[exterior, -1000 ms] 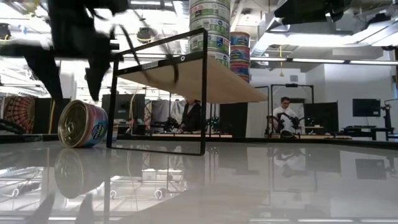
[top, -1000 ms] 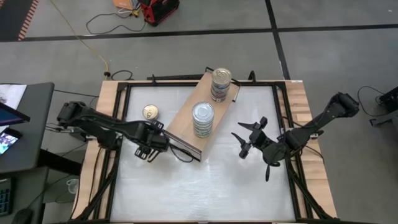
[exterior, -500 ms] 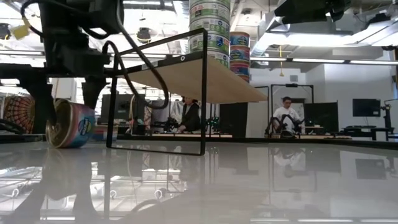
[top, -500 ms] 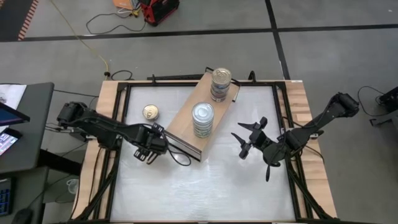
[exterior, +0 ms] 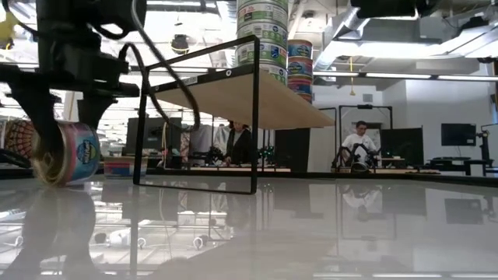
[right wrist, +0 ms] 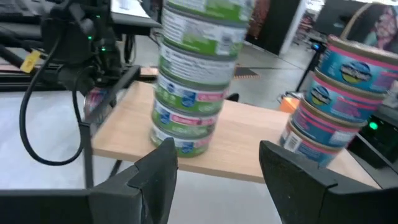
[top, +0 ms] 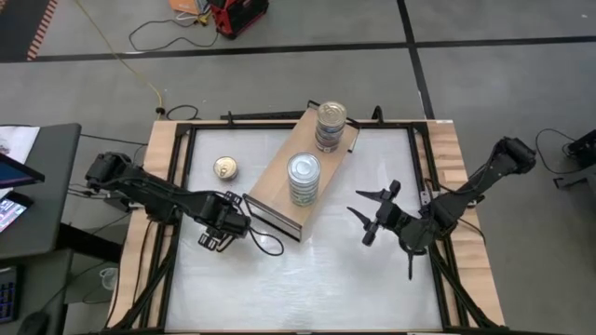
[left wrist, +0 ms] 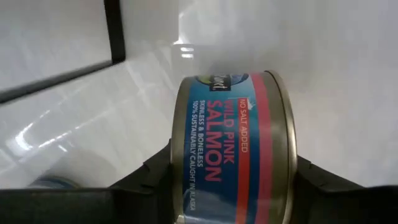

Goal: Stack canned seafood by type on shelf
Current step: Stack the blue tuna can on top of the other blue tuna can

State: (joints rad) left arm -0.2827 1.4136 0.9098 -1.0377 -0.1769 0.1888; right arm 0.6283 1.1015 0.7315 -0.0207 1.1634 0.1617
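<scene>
While gripped: pink-labelled salmon tin (left wrist: 233, 149)

Bright, even overhead light fills every view, and ceiling strip lights (exterior: 405, 75) glare in the low view. The glossy white bench (exterior: 327, 233) mirrors the room there and shows pale streaks of glare (top: 279, 279) from above. The right wrist view is soft with blur, its stacked tins (right wrist: 189, 74) smeared.

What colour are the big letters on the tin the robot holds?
Pink on blue, on the tin; the left wrist view shows it best.
</scene>
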